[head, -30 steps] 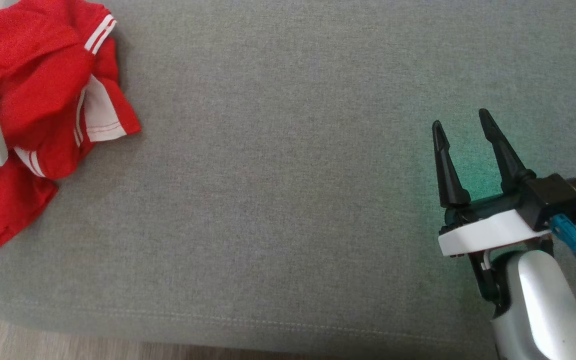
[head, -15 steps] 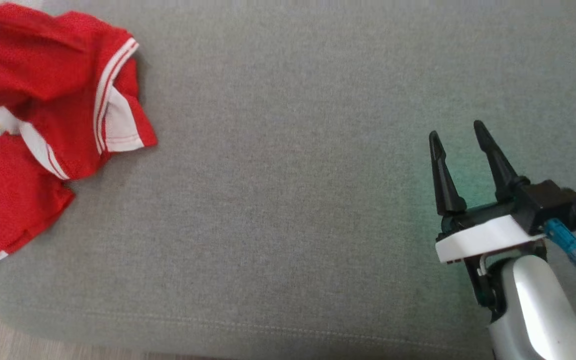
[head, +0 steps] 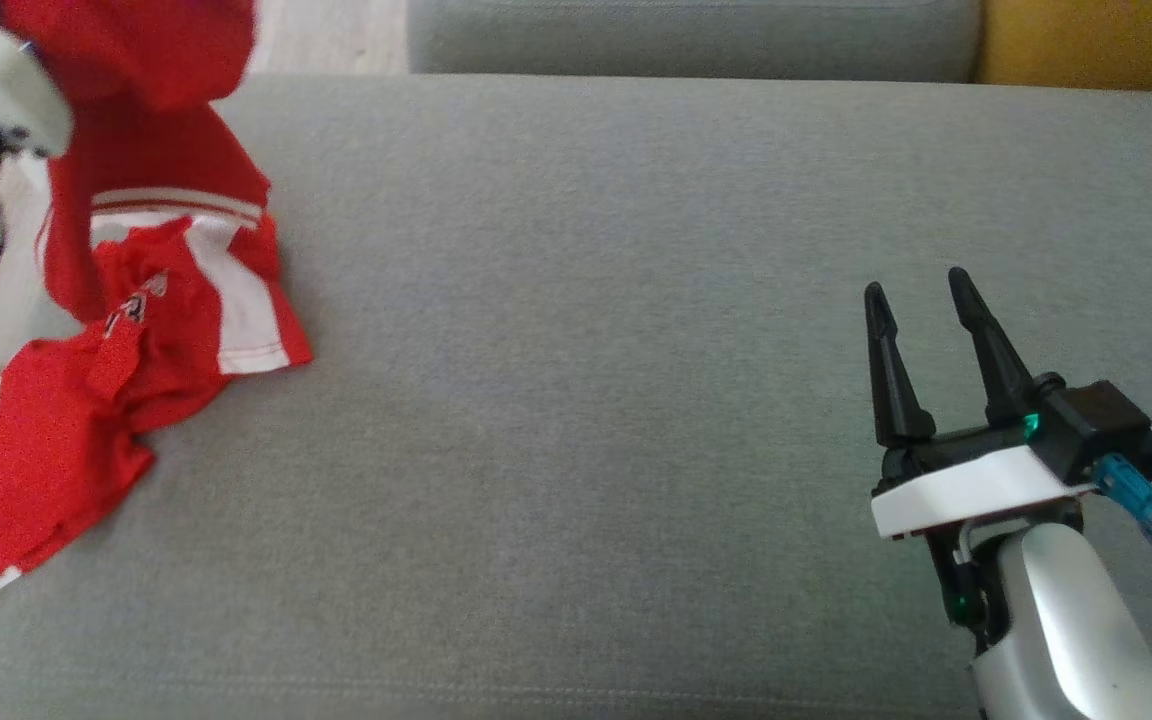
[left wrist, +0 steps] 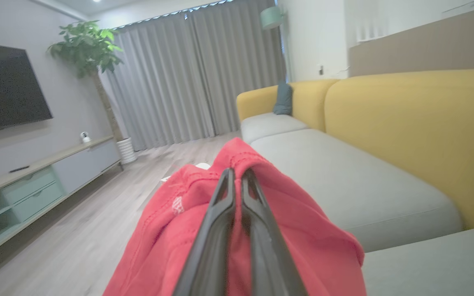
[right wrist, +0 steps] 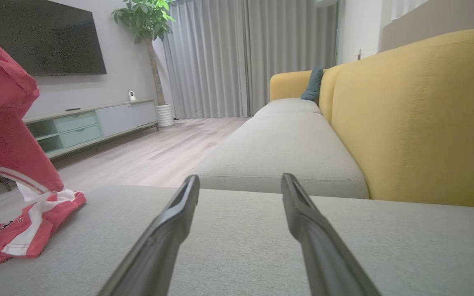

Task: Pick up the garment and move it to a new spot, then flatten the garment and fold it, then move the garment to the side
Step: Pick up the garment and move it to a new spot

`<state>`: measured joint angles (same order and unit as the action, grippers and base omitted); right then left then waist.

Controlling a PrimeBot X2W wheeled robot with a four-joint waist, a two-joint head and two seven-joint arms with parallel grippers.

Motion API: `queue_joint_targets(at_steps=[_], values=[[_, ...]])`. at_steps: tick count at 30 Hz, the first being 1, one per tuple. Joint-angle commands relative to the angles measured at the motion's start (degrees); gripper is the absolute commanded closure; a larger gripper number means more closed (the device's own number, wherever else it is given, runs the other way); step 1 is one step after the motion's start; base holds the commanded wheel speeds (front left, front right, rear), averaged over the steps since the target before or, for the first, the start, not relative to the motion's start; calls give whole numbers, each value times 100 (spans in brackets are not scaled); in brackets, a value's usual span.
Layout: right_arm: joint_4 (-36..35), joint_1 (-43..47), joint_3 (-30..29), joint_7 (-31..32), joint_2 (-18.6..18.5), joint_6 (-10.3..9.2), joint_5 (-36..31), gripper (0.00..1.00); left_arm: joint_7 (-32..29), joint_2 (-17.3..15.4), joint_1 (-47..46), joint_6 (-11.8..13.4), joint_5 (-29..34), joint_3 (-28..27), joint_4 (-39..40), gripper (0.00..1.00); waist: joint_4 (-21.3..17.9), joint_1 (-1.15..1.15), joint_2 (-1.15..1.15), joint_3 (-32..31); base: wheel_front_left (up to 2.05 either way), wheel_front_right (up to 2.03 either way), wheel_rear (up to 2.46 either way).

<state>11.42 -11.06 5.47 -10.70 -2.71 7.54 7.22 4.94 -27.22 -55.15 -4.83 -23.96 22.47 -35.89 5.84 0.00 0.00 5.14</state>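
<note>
Pinching a bunched fold of the red-and-white sports garment [left wrist: 311,230] with the left pincer [left wrist: 237,172], pressed together right at the crest of the cloth. Held high at the far left, probably to peel the bundle off the grey seat cushion [head: 586,350] for carrying to a new spot. Only partly lifted: draped down from the grip in the head view [head: 136,330], lower half crumpled on the cushion's left end, reaching its left edge. Hard to tell shirt from shorts in this bunched state; white stripes and a small printed mark visible.

Keeping the right pincer [head: 916,283] spread wide and empty, low over the near right of the cushion, well apart from the cloth. Probably parked there out of the way, free to take a second corner at flattening. Looking along its fingers [right wrist: 171,230]: bare grey seat ahead, garment off to the left [right wrist: 2,135].

Judged as the pick-up step, early in the task: no flattening, folding or moving aside yet. Worth watching: a single pinch on a thick bundle, so a risk of slipping, or of dragging the trailing hem across the cushion. Plenty of bare cushion to the right for setting down.
</note>
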Motion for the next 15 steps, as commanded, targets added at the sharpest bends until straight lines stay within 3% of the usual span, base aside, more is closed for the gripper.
queue_joint_targets(at_steps=[1,9,15], values=[[-156,-198,126,-62,-17,-5,40,0,-82,-175,-275,74,-52,-155,354,100,-136,0,0,-69,0,0,0],[-60,-561,67,-129,-17,-5,75,0,-722,525,155,510,-249,138,1773,100,-860,0,0,-93,0,0,0],[-41,-891,200,-72,-17,-5,-40,0,-815,1077,458,882,-251,408,2193,100,-1575,0,0,7,0,0,0]])
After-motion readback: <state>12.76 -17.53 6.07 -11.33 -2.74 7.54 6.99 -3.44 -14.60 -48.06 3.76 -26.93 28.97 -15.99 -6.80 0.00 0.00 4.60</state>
